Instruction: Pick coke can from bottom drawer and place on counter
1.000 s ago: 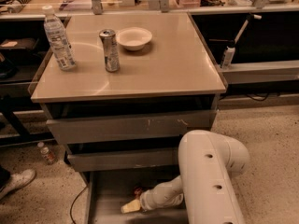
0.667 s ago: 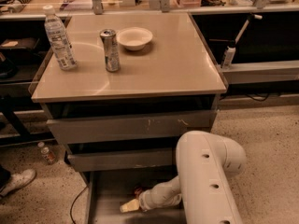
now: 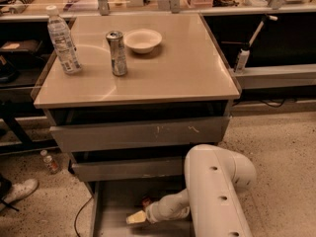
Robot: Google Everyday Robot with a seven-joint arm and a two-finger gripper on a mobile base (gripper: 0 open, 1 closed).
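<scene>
The bottom drawer (image 3: 111,206) is pulled open under the cabinet and its grey floor shows. My gripper (image 3: 136,217) is low inside it, reaching left from the white arm (image 3: 217,191). A small dark red shape (image 3: 146,201), likely the coke can, shows just behind the gripper, mostly hidden by the wrist. I cannot tell whether the gripper touches it. The beige counter (image 3: 177,68) is the cabinet's top, above the two shallower drawers (image 3: 143,132).
On the counter stand a clear water bottle (image 3: 63,41), a slim silver can (image 3: 117,53) and a white bowl (image 3: 142,39). A small bottle (image 3: 49,161) and a shoe (image 3: 19,191) are on the speckled floor at the left. A cable (image 3: 81,214) runs beside the drawer.
The arm's large white link has edged slightly left. The gripper stays at about the same spot in the bottom drawer.
</scene>
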